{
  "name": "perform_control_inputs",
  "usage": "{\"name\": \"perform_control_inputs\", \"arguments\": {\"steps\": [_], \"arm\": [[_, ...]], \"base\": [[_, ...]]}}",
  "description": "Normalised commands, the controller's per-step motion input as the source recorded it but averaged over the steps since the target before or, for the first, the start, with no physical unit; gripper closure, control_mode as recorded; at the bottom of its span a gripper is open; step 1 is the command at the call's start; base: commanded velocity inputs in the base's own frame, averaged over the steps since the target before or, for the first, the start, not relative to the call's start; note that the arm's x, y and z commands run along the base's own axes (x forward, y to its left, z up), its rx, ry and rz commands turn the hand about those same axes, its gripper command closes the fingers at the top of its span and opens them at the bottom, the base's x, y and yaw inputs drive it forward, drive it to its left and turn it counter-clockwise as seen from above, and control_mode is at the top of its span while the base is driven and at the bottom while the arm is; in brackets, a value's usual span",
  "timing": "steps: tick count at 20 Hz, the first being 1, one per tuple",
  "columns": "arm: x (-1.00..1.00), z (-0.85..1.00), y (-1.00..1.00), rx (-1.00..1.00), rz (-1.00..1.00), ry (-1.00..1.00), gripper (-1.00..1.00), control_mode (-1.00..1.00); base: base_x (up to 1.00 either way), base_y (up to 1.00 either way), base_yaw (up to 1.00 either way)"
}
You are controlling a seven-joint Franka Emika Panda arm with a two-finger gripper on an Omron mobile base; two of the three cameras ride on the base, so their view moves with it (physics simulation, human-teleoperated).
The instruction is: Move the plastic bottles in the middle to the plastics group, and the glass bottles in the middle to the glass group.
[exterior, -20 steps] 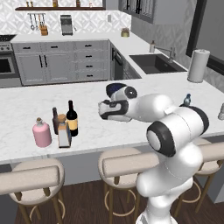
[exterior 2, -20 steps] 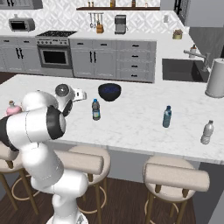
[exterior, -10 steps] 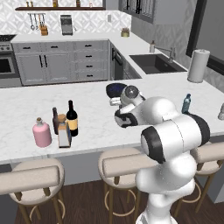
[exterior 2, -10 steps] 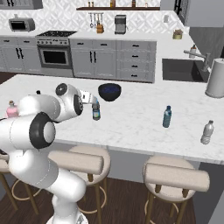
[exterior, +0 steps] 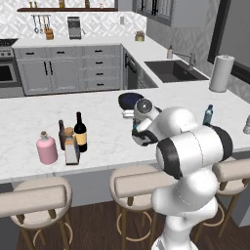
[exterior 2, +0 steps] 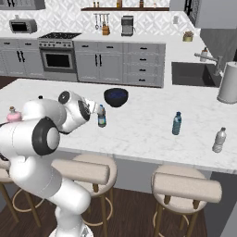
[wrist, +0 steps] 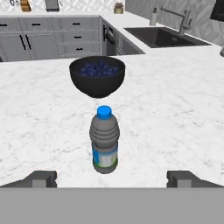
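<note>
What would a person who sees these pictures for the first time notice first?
Probably the big white arm bent over the marble counter, its open gripper aimed at a small grey bottle with a blue cap. Just behind that bottle sits a dark bowl. At the counter's left end, four bottles cluster, led by a squat pink bottle.

The surface point(wrist: 175, 113) is white marble with grey veins. On it, a grey bottle point(wrist: 104, 142) with a bright blue cap and a blue-and-green label – behind it a black bowl point(wrist: 97, 78) of dark blue. A pink bottle point(exterior: 47, 149), a dark wine bottle point(exterior: 80, 133) – orange-yellow label. Cabinets point(exterior: 68, 73) grey.
</note>
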Motion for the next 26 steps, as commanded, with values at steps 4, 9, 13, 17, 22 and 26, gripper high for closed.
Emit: {"name": "perform_control_inputs", "arguments": {"steps": [4,9,13,17,22,26], "arm": [[0.07,0.00,-0.37,0.03,0.04,0.00,-1.00,-1.00],[0.23,0.00,-0.13,0.00,0.04,0.00,-1.00,-1.00],[0.39,0.00,0.12,0.00,0.07,0.00,-1.00,-1.00],[0.44,0.00,0.06,0.00,0.07,0.00,-1.00,-1.00],[0.28,0.00,0.00,0.00,0.03,0.04,-1.00,-1.00],[0.17,-0.12,0.00,0.00,0.00,0.06,-1.00,-1.00]], "base": [[0.00,0.00,0.00],[0.00,0.00,0.00],[0.00,0.00,0.00],[0.00,0.00,0.00],[0.00,0.00,0.00],[0.00,0.00,0.00]]}}
